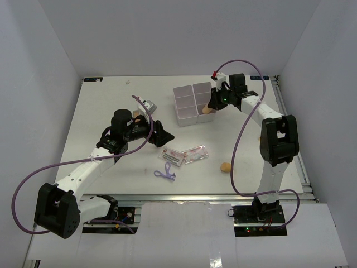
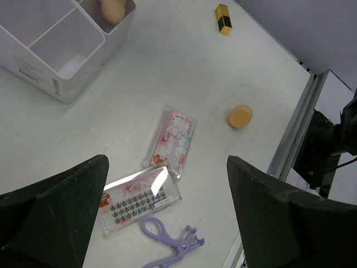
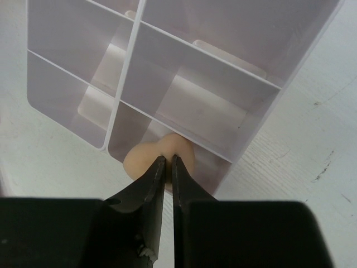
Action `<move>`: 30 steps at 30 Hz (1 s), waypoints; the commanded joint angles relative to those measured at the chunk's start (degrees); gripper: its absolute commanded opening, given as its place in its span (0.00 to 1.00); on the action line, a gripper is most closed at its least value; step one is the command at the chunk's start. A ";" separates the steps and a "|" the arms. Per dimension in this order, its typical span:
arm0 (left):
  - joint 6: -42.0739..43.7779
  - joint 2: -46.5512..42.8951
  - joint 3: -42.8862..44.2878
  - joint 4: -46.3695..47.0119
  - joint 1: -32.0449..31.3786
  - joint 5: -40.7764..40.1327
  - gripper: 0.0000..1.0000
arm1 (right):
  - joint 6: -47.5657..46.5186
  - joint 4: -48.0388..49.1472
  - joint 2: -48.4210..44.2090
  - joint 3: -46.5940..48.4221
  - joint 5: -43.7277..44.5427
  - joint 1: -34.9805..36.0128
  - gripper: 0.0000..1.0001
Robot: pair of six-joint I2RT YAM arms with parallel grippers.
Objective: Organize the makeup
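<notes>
Right claw [image 3: 168, 159] stands all but closed, its tips dipped into the near-right compartment of the white box [image 3: 201, 53], which sits toward the table's [image 2: 167, 67] far edge. A tan sponge [image 3: 138, 162] lies just under the tips; whether they nip it cannot be told. That compartment looks meant for sponges. Left claw [image 2: 167, 161] hangs spread wide and empty above two clear packets [image 2: 169, 140] near the table's middle, probably lined up to take one. A purple tool [image 2: 170, 240], a second sponge [image 2: 240, 116] toward the right edge and a yellow tube [image 2: 223, 18] lie unsorted.
</notes>
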 commanded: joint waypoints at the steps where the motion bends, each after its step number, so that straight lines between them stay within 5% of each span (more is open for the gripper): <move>1: 0.92 -1.70 1.10 1.38 -0.16 1.52 0.98 | 8.34 3.82 -3.74 -1.68 0.19 -1.17 0.09; 16: 1.06 -1.45 1.01 1.43 -0.16 1.74 0.98 | 21.41 7.67 -4.06 -5.03 5.59 -1.69 0.09; 30: 1.23 -1.01 0.93 1.34 -0.16 2.35 0.98 | 24.15 8.11 -2.20 -3.35 4.54 -1.69 0.30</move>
